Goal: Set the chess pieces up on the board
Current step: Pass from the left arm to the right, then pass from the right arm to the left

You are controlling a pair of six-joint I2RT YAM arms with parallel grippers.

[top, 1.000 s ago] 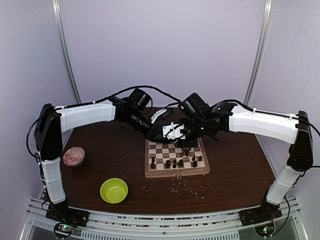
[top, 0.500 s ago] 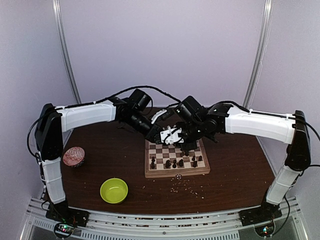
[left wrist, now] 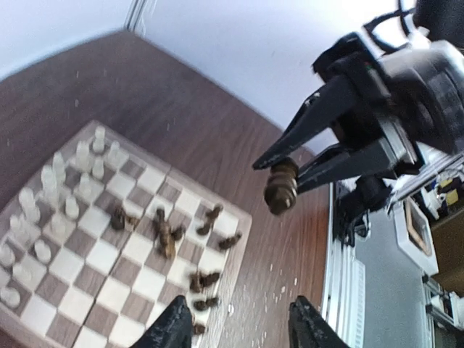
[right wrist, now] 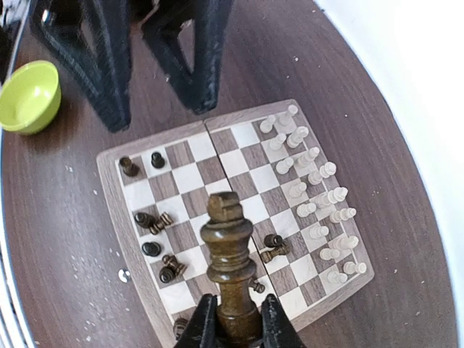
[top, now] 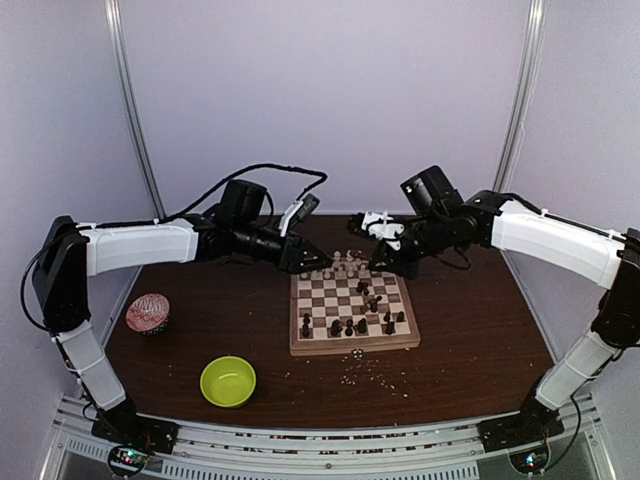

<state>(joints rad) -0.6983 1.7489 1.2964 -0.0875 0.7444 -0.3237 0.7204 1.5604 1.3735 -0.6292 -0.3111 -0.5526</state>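
Right pincer [right wrist: 233, 322] pinches a dark piece [right wrist: 226, 246] by its base; left pincer [left wrist: 239, 330] spread. Risk: a shallow hold may let it tilt, toppling cream pieces [right wrist: 312, 192] on the board [right wrist: 107, 174].

One square wooden chessboard [top: 350, 347]. Cream chess pieces [right wrist: 319, 174]: about sixteen, packed too closely for a firm count. Dark brown chess pieces [right wrist: 151, 249]: eleven or so on the squares, several lying overlapped, plus one tall dark piece [right wrist: 230, 268] off the board. One lime-green bowl [top: 228, 381]. One red-and-white patterned round object [top: 148, 312]. Two robot arms: a left arm [top: 135, 246] and a right arm [top: 550, 240]. Pale crumbs [top: 375, 375]: too many to count.
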